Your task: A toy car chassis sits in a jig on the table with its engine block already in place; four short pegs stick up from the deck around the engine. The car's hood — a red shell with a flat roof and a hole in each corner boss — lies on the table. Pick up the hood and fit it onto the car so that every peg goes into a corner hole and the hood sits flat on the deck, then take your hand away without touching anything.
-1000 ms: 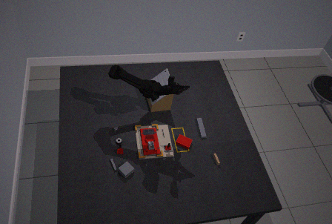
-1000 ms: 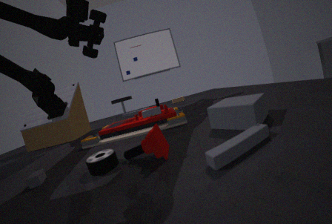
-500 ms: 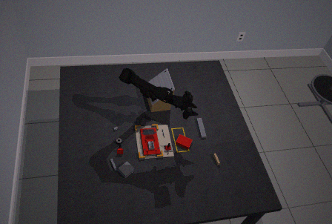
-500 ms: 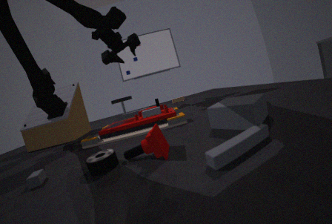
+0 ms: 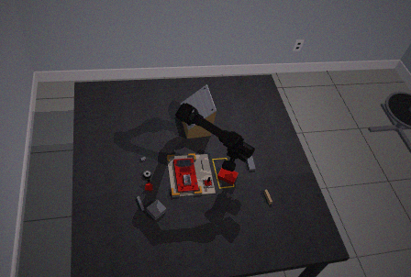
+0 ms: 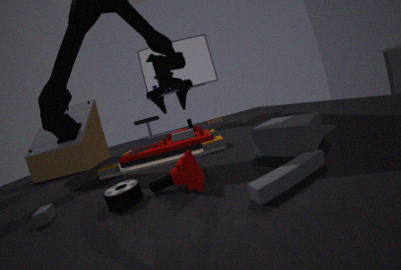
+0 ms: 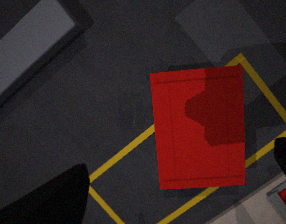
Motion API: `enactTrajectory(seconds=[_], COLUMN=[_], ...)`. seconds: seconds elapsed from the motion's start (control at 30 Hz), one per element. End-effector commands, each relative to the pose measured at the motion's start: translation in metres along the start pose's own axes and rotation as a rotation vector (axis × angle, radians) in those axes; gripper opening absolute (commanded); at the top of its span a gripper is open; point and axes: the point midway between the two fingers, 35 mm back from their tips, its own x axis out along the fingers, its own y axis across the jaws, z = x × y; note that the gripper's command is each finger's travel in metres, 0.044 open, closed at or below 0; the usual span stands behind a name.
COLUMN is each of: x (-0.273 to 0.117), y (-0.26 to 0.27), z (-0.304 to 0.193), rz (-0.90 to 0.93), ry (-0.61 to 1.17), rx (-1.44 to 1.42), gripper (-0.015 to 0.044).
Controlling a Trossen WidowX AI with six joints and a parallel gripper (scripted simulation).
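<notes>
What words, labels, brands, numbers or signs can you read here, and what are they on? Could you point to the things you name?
None can be read.
Whiteboard (image 6: 197,59): a small blue mark, too small and blurred to read.
Red car (image 5: 180,181) (image 6: 152,152): no readable lettering.
Red hood (image 5: 227,175) (image 7: 181,150): no lettering seen.

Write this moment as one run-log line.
tool: open, empty | hood: on table, across yellow outline | fit: not done
</notes>
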Motion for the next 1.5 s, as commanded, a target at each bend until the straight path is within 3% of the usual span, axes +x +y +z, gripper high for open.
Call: enactTrajectory(seconds=[0.0, 1.47], x=[0.018, 0.052], y=[-0.014, -0.02], z=[-0.005, -0.009], rz=[-0.069, -0.071], ry=[0.136, 0.139], rx=[0.043, 0.043], gripper=[0.044, 0.044])
